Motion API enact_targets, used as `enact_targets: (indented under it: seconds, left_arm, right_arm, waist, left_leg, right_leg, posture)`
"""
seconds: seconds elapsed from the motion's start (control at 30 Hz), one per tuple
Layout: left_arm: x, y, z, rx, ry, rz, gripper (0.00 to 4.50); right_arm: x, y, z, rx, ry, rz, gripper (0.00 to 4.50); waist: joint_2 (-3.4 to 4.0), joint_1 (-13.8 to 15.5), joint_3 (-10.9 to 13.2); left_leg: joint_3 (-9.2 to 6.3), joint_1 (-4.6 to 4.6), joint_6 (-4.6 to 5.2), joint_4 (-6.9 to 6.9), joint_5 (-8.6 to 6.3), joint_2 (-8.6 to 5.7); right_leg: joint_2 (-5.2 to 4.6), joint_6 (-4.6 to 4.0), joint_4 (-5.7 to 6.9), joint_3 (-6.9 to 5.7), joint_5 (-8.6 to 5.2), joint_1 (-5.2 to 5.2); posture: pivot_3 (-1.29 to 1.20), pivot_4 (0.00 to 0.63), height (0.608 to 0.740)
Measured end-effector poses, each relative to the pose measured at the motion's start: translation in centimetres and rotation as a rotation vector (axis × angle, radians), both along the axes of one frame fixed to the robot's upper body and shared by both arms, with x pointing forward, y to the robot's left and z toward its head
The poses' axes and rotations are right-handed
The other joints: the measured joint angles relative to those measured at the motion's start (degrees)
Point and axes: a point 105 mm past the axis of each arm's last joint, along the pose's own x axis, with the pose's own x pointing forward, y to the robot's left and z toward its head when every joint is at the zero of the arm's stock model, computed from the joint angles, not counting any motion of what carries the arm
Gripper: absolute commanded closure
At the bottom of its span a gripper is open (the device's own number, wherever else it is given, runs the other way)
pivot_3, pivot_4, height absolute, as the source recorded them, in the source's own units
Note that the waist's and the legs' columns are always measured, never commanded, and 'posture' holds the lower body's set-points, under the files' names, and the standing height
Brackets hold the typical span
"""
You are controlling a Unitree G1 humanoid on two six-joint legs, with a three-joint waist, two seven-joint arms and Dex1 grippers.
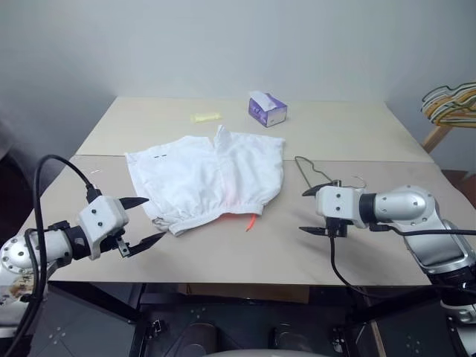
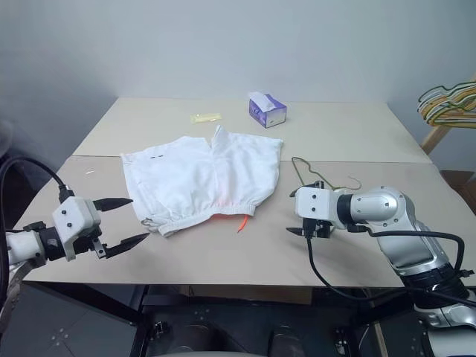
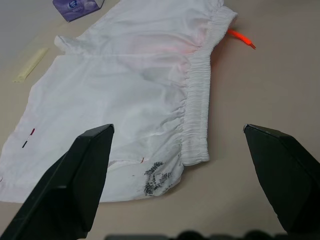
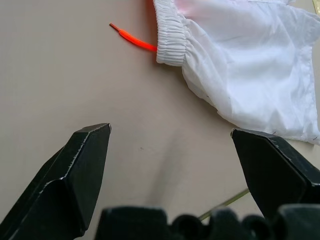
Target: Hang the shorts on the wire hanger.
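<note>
The white shorts [image 1: 208, 178] lie flat in the middle of the table, elastic waistband toward the front edge, and an orange-red cord [image 1: 251, 222] pokes out from it. The thin dark wire hanger [image 1: 309, 172] lies on the table just right of the shorts, partly hidden behind my right gripper. My left gripper [image 1: 152, 219] hovers open at the shorts' front left corner, nothing between its fingers. My right gripper [image 1: 305, 211] is open and empty, right of the cord and in front of the hanger. The left wrist view looks onto the waistband [image 3: 197, 95].
A purple tissue box [image 1: 267, 108] and a pale yellow strip [image 1: 206, 117] sit at the back of the table. A bunch of striped hangers [image 1: 450, 104] rests on a wooden stand off the table's far right. The table's front edge [image 1: 223, 281] runs below both grippers.
</note>
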Motion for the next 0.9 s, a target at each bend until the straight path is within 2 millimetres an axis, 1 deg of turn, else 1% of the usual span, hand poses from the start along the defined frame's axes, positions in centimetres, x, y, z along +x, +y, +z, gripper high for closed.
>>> enact_targets:
  seconds: [0.23,0.47,0.6,0.73,0.8,0.9]
  left_arm:
    - [0.3,0.2,0.2,0.001,-0.019,0.028,0.0]
    - [0.4,0.6,-0.1,0.059,-0.019,0.041,0.0]
    - [0.4,1.4,-1.0,0.139,-0.001,0.063,0.0]
    - [0.0,1.2,-1.8,0.158,0.026,0.018,0.0]
    - [-0.2,1.3,-2.3,0.197,0.05,-0.013,0.0]
    - [0.4,1.6,-3.1,0.26,0.07,-0.048,0.0]
  right_arm:
    - [0.0,0.0,0.0,0.0,0.0,0.0,0.01]
    - [0.0,0.0,0.0,-0.001,0.001,0.001,0.01]
    - [0.2,0.3,0.4,0.011,-0.006,0.0,0.01]
    - [0.1,0.6,0.4,0.014,-0.005,0.008,0.01]
    - [-0.2,1.2,0.6,0.02,-0.014,0.028,0.01]
    - [-0.7,1.7,0.3,0.03,-0.002,0.036,0.01]
  waist:
    - [0.0,0.0,0.0]
    - [0.0,0.0,0.0]
    - [0.0,-0.1,0.0]
    - [0.0,0.0,0.0]
    - [0.01,0.1,0.0]
    - [0.01,0.2,0.0]
  left_leg:
    - [0.0,0.0,0.0,0.0,0.0,0.0]
    - [0.0,0.0,0.0,0.0,0.0,0.0]
    - [0.01,0.01,0.0,-0.01,0.0,0.02]
    - [0.02,-0.01,0.0,-0.01,0.0,0.01]
    - [0.01,-0.01,0.0,-0.01,0.0,0.01]
    - [0.01,-0.01,0.0,0.01,0.0,0.01]
  right_leg:
    - [0.0,0.0,0.0,0.0,0.0,0.0]
    - [0.0,0.0,0.0,0.0,0.0,0.0]
    - [0.02,-0.01,0.0,0.0,0.0,-0.01]
    - [0.0,-0.08,0.0,0.0,-0.05,-0.02]
    - [0.01,-0.08,0.01,-0.01,-0.05,-0.03]
    - [0.0,-0.11,0.02,-0.04,-0.08,0.0]
  posture:
    - [0.23,0.0,0.74]
    - [0.23,0.0,0.74]
    - [0.22,0.0,0.74]
    - [0.21,0.0,0.74]
    - [0.19,0.0,0.74]
    - [0.18,0.0,0.74]
